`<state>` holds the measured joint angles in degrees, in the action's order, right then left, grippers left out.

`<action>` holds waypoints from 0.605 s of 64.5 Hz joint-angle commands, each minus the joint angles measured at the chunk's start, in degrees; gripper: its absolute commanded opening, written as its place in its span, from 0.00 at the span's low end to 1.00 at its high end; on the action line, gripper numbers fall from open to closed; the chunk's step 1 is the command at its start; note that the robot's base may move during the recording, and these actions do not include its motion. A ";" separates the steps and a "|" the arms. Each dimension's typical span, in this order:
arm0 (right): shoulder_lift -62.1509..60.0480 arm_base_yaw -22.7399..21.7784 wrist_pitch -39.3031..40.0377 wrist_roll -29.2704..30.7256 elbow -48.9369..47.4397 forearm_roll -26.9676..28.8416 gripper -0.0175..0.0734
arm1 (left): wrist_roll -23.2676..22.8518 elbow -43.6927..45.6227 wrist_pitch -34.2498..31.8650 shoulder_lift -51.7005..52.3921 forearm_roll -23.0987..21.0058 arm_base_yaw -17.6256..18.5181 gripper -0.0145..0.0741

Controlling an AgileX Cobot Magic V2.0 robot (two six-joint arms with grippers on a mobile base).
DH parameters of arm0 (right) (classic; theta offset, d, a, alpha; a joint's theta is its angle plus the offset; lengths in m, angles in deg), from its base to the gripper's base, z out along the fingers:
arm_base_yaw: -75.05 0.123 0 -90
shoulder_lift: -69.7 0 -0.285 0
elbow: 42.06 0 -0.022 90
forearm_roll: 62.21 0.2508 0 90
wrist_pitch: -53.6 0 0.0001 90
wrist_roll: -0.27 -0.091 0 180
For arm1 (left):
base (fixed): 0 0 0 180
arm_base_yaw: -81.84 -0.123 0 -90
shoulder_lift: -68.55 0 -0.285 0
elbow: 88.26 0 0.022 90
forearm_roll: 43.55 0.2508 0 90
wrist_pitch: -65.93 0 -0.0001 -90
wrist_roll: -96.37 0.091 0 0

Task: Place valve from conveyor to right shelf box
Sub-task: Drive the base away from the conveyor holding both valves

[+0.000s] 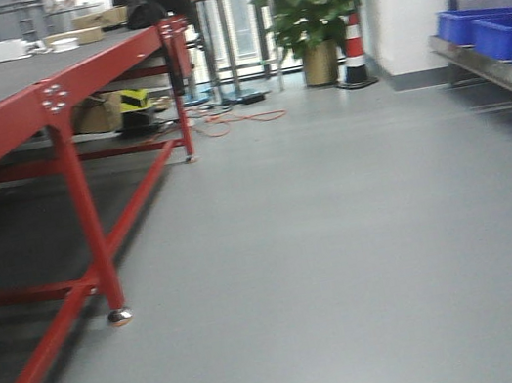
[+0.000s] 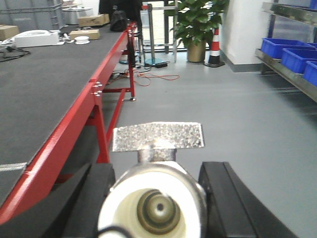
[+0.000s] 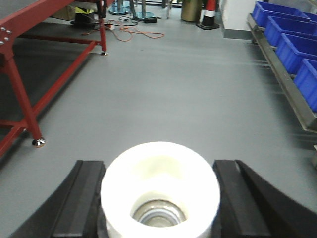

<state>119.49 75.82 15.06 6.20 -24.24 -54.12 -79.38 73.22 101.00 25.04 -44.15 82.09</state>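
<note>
Our left tool (image 2: 158, 203) clamps a silver-handled, white-ended metal valve (image 2: 157, 144); our right tool (image 3: 161, 198) clamps a white cylindrical valve (image 3: 161, 168). Both hang over grey floor (image 2: 223, 99) beside the red-framed dark grey conveyor (image 2: 39, 94).

Left pincer (image 2: 156, 171) and right pincer (image 3: 158, 166), each tight around a valve (image 2: 153, 206).

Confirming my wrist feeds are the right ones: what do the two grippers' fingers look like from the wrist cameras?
Left gripper: two thick matte-black fingers, wedge-shaped with flat inner faces. Right gripper: the same black wedge fingers. No markings show on them, and nothing further back is in view.
</note>
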 commanded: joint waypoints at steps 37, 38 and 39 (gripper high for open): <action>-0.30 0.02 4.38 0.15 -1.09 -0.18 0.02 | -0.42 0.71 -3.16 0.53 -0.35 0.19 0.04; -0.30 0.02 4.38 0.15 -1.09 -0.18 0.02 | -0.42 0.71 -3.16 0.53 -0.35 0.19 0.04; -0.30 0.02 4.38 0.15 -1.09 -0.18 0.02 | -0.42 0.71 -3.16 0.53 -0.35 0.19 0.04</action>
<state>119.49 75.82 15.06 6.20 -24.24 -54.12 -79.38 73.22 101.00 25.17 -44.15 82.09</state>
